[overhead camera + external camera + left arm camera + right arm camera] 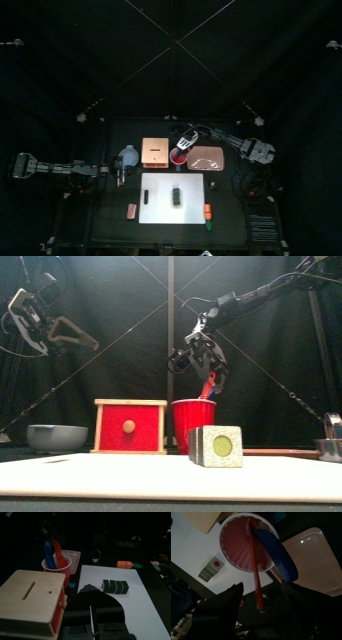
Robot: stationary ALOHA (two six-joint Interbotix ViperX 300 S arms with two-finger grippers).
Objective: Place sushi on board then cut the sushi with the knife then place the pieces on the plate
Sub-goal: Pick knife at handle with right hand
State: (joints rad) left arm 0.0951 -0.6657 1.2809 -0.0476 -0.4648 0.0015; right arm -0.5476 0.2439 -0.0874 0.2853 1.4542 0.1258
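Sushi [177,196] sits near the middle of the white board [158,230], an uncut roll of dark green blocks lying on its side, so I judge the first part of the task done. The step in hand looks like fetching a knife.

Behind the board stands the red cup [194,426], just beside the wooden box [131,426]. A red knife [254,557] and a blue knife [276,554] stand in it, handles up and leaning close together. The pink tray [214,162] lies to the right of the cup, with nothing on it that I can make out.

To do this step well, only one handle should be taken. The two are close enough that a careless close could catch both or tip the cup. A grip well up the handle and a straight lift should free the blade from the rim without dragging the cup along.

The right gripper [261,596] hangs over the cup's mouth with its jaws spread. In the right wrist view the red handle runs up between them and the blue one lies close to one jaw. It pinches nothing yet.

The left gripper [92,594] is raised over the table's left side, well apart from the sushi. It is pressed together.
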